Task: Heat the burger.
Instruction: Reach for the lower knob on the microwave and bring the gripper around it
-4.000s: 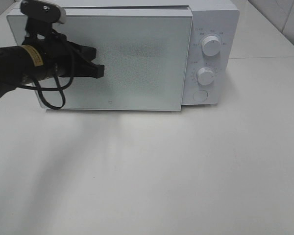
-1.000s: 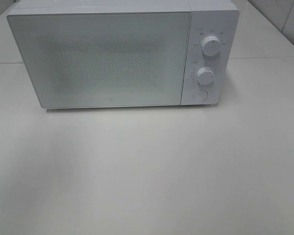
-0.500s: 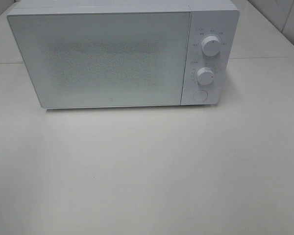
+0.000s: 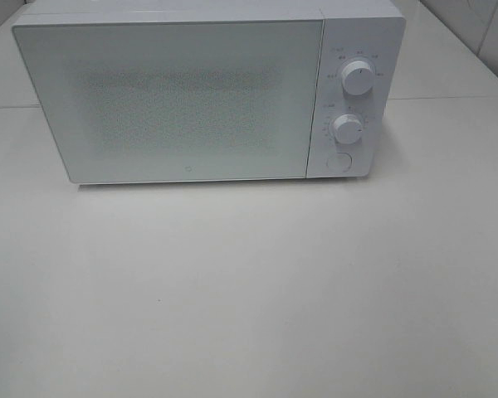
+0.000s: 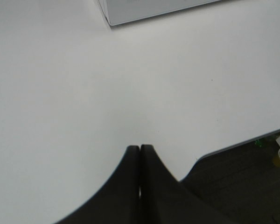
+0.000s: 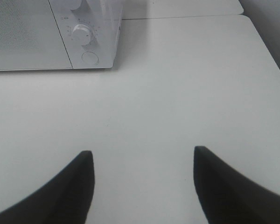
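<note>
Exterior high view: we see the counter (image 4: 249,290) bearing a microwave (image 4: 357,33) with its door (image 4: 174,99) shut; no burger shows, so we judge it inside. Wrist views: the right tool (image 6: 142,151) hangs spread, likely readied for the knobs (image 4: 349,128), and the left tool (image 5: 140,151) is pressed together, neither holding anything.

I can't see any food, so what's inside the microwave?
The microwave is shut, and its pale speckled door hides everything inside. Only the outside shows: two knobs and a round button beside the door. Whether food is inside cannot be told.
</note>
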You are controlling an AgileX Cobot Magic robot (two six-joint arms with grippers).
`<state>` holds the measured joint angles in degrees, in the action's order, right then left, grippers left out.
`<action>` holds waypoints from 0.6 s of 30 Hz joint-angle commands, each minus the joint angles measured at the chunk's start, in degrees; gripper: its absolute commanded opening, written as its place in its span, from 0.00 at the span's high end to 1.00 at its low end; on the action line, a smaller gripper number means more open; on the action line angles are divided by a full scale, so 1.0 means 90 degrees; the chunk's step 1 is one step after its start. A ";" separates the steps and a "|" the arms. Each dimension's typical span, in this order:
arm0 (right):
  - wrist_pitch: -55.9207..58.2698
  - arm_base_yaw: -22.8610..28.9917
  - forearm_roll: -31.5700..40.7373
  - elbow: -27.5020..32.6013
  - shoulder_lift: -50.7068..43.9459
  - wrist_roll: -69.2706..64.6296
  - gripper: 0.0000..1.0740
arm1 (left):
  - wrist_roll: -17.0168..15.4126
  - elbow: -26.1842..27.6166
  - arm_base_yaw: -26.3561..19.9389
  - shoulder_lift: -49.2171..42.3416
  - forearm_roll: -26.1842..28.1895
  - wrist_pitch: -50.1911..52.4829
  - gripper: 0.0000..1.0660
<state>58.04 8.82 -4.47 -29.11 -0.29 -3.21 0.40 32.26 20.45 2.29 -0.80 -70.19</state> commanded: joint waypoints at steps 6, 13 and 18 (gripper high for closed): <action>-0.0076 -0.0006 0.0000 0.0025 -0.0134 0.0064 0.44 | 0.0191 -0.0070 -0.0038 -0.0420 0.0051 0.0286 1.00; -0.0076 -0.0006 0.0000 0.0025 -0.0134 0.0057 0.44 | 0.0522 -0.0216 -0.0038 -0.0420 0.0153 0.0885 1.00; -0.0076 -0.0006 0.0000 0.0025 -0.0134 0.0064 0.44 | 0.0567 -0.0382 -0.0038 -0.0414 0.0274 0.1165 1.00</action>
<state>58.04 8.82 -4.47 -29.11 -0.29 -3.21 5.21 28.99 20.45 -0.23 0.92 -60.85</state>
